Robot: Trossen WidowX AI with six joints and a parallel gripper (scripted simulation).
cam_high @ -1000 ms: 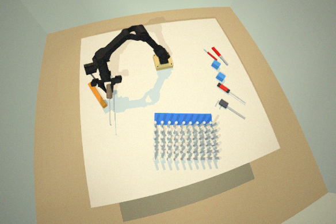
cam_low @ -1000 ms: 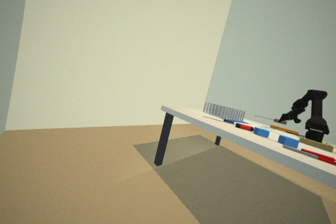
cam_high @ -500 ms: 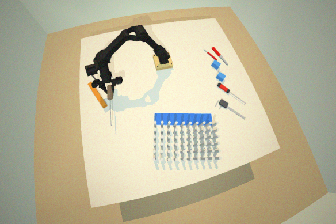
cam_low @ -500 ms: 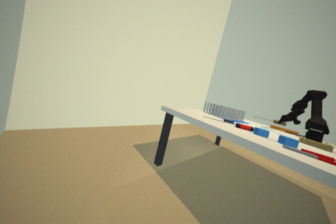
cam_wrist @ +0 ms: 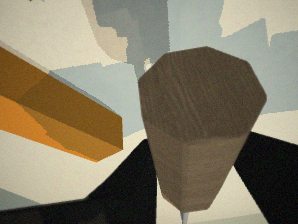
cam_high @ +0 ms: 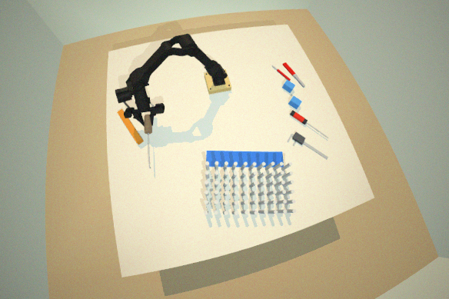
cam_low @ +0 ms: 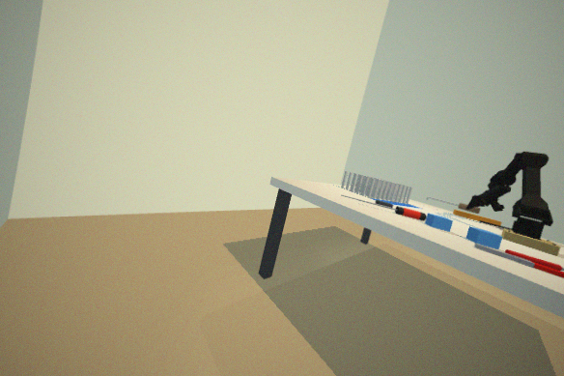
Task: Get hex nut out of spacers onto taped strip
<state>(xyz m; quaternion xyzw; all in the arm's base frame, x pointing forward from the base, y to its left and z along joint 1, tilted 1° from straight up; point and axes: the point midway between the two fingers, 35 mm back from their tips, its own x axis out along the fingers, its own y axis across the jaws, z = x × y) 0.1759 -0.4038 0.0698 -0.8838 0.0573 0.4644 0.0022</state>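
Note:
My gripper is shut on the brown wooden handle of a pick tool. It holds the tool above the mat's left side. The tool's thin wire shaft points toward the front. The field of standing metal spacers is well to the right of the tool. A blue taped strip runs along the field's back edge. The hex nut is not visible among the spacers.
An orange bar lies just left of the gripper. On the right lie two red tools, two blue blocks, a red-handled screwdriver and a grey-handled tool. The arm's base is behind.

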